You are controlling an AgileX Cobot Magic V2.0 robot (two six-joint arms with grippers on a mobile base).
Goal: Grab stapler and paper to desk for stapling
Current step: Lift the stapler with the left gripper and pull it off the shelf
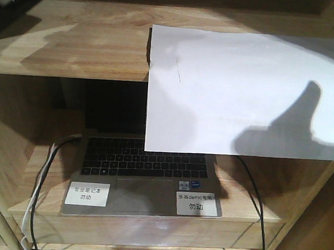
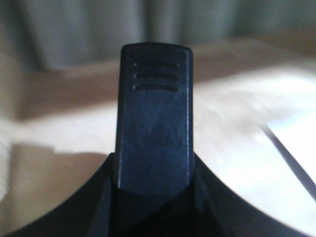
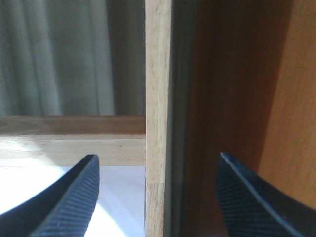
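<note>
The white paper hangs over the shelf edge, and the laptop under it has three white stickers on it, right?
Not quite. The laptop has two white stickers, not three: a left sticker and a right sticker near its front edge, as the front-facing view shows. The paper does hang over the edge of the wooden shelf above the laptop.

A small black plastic stapler (image 2: 154, 118) fills the middle of the frame, standing on end, with three short horizontal grooves near its squared top. The left end effector (image 2: 154, 170) is clamped on its lower part, its dark fingers (image 2: 74, 207) curving in from both bottom corners to meet its sides. Behind it lies a blurred light wooden tabletop (image 2: 64, 133), crossed at the right by a thin dark diagonal line (image 2: 289, 158). Grey folded curtains (image 2: 64, 29) hang beyond.
</note>
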